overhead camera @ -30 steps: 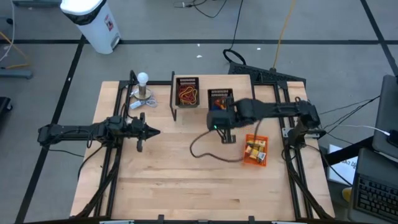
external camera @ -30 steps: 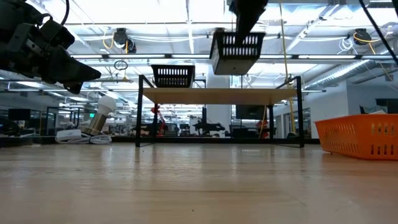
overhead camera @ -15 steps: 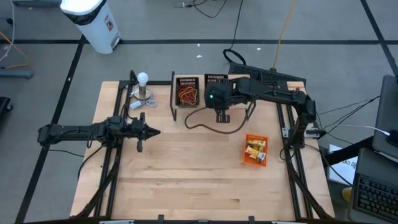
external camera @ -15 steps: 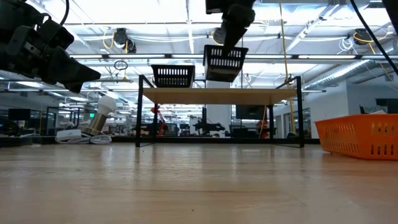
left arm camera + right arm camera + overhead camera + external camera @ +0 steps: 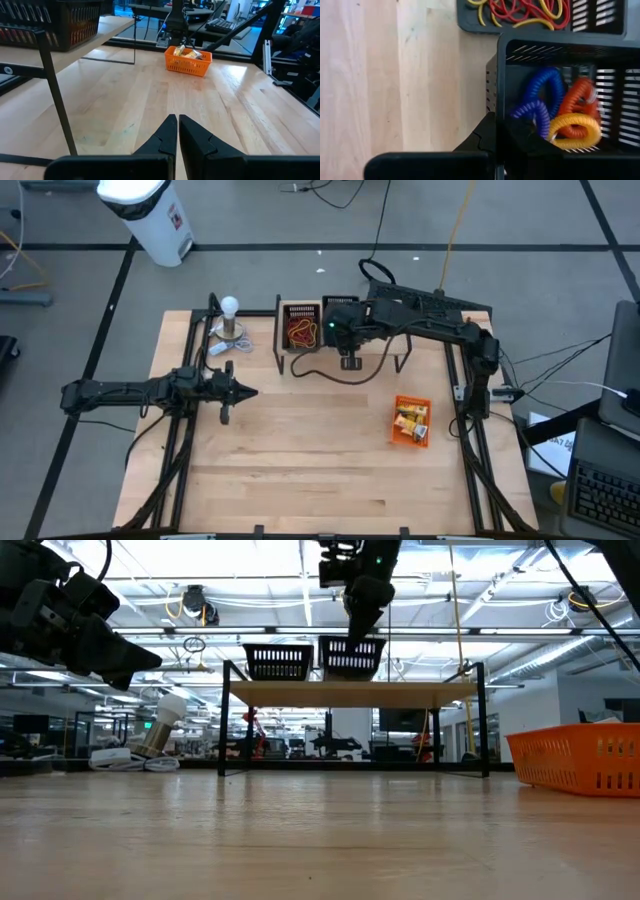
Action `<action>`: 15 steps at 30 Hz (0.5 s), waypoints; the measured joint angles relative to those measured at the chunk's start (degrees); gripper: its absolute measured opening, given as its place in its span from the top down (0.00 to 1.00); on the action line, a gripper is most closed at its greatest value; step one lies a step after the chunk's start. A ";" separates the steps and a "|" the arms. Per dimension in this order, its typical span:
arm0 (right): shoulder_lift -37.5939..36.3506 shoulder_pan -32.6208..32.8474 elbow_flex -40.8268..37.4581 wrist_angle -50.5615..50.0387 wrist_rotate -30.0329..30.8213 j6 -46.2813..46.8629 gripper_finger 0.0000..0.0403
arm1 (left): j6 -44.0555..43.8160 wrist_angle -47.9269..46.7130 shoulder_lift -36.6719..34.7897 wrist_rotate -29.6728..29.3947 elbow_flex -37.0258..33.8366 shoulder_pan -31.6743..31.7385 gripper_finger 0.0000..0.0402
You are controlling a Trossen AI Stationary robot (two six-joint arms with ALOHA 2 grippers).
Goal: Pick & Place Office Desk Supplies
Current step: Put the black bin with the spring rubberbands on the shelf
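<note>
right gripper (image 5: 502, 137) carrying black basket (image 5: 560, 95) of coils toward upper centre, clamped on wall; risking knocking neighbouring basket (image 5: 300, 327). left gripper (image 5: 177, 132) together, idling left.

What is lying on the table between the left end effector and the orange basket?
Nothing: in the left wrist view, only bare wooden table lies between the shut left end effector and the orange basket. The high view shows the same.
</note>
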 joint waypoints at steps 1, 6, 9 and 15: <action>0.34 -0.07 0.00 -0.11 0.01 0.25 0.99 | -0.07 0.00 0.00 0.00 0.00 0.00 0.95; 1.64 -0.07 0.00 0.33 -0.05 1.44 0.99 | -0.10 0.00 0.00 0.00 0.00 0.00 0.95; 1.95 0.00 0.00 0.36 -0.06 1.64 0.99 | -0.12 0.00 0.00 0.00 0.00 0.00 0.95; 2.05 0.11 0.00 0.20 -3.54 3.61 0.99 | -0.14 0.00 0.00 0.00 0.00 0.00 0.95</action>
